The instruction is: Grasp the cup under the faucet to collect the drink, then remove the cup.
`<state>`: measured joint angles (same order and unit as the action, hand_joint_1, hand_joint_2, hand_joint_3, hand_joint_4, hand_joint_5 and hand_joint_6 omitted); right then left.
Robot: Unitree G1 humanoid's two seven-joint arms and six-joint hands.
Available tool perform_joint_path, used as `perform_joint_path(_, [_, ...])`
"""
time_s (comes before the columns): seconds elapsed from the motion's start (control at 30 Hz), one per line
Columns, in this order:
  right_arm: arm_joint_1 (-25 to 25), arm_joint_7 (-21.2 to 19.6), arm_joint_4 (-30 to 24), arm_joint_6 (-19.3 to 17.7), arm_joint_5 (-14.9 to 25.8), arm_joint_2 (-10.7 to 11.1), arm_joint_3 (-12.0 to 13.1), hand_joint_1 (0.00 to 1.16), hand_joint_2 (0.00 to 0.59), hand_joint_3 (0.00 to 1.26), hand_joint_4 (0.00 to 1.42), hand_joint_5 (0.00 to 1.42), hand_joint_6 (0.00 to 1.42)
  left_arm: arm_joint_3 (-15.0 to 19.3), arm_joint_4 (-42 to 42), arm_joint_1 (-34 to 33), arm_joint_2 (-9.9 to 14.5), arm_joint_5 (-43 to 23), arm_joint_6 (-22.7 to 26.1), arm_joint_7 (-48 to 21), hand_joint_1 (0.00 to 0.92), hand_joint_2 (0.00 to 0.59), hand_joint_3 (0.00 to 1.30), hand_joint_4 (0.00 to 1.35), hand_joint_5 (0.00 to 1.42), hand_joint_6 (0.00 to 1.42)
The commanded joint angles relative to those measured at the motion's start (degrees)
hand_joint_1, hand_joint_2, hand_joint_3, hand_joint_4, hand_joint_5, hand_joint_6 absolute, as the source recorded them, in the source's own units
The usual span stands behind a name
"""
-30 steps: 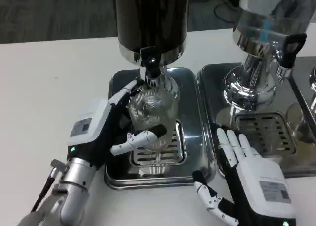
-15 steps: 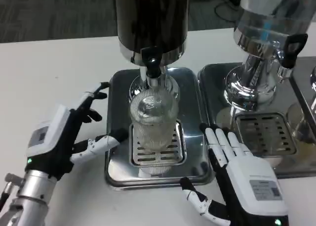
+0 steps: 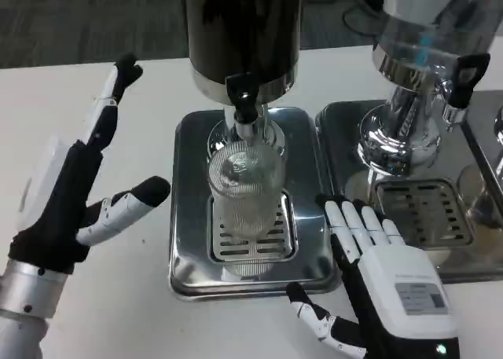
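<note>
A clear ribbed cup (image 3: pixel 244 192) stands upright on the grate of the steel drip tray (image 3: pixel 186 217), directly under the black faucet (image 3: pixel 243 97) of the dark dispenser (image 3: pixel 242 29). My left hand (image 3: pixel 75 186) is raised off to the left of the tray, fingers spread wide, holding nothing and well apart from the cup. My right hand (image 3: pixel 383 284) lies at the tray's front right corner, fingers extended and apart, empty, its fingertips (image 3: pixel 338 211) a short way right of the cup.
A second chrome dispenser (image 3: pixel 409 76) with its own drip tray (image 3: pixel 424 210) stands on the right, close behind my right hand. Bare white table (image 3: pixel 94 92) lies to the left and front of the trays.
My left hand let go of the cup, drew away to the left and rose with fingers spread. The cup stayed under the faucet. My right hand edged slightly left and forward.
</note>
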<state>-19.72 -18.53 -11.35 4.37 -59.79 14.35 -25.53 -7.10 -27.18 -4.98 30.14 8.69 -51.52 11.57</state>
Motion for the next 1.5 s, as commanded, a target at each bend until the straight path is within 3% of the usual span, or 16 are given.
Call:
perform_joint_path(0.03, [0.7,0.5,0.6,0.0,0.5,0.5,0.4,0.37,0.32,0.0,0.0,0.0,0.02,0.3,0.8,-0.8,-1.4,-8.9,-0.3,-11.2,0.0,0.042,0.0,0.0,0.0,0.0])
perform_joint_path(0.1, [1.2,0.4,1.0,0.0,0.8,0.3,0.5,0.38,0.333,0.0,0.0,0.0,0.02,0.1,0.4,-2.0,-2.7,-17.3,1.8,-19.8,0.0,0.049,0.0,0.0,0.02,0.02])
perform_joint_path(0.2, [1.4,0.8,0.9,0.3,0.6,0.4,0.4,0.39,0.331,0.0,0.0,0.0,0.02,1.0,0.1,-3.7,-4.1,-23.9,4.0,-28.6,0.0,0.057,0.0,0.0,0.06,0.06])
perform_joint_path(0.53, [0.6,0.2,0.9,0.7,0.9,-0.3,0.7,0.42,0.336,0.0,0.0,0.0,0.03,4.9,-0.5,-6.9,-8.0,-27.7,8.6,-42.0,0.0,0.089,0.01,0.0,0.16,0.16])
perform_joint_path(1.0, [-0.5,-0.6,0.8,1.7,3.0,-1.6,2.3,0.43,0.336,0.0,0.0,0.0,0.05,5.9,-1.0,-9.0,-11.0,-21.8,8.8,-45.6,0.0,0.104,0.13,0.03,0.26,0.26])
perform_joint_path(1.27, [0.6,0.1,1.4,1.2,3.1,-1.2,1.6,0.42,0.341,0.0,0.0,0.0,0.05,5.2,0.3,-8.1,-10.8,-17.0,6.0,-44.4,0.0,0.106,0.24,0.12,0.29,0.31])
perform_joint_path(1.5, [1.1,0.0,1.8,1.0,3.4,-0.8,1.7,0.41,0.343,0.0,0.0,0.0,0.05,4.7,1.9,-6.4,-8.6,-11.2,2.0,-41.9,0.0,0.11,0.26,0.13,0.29,0.31])
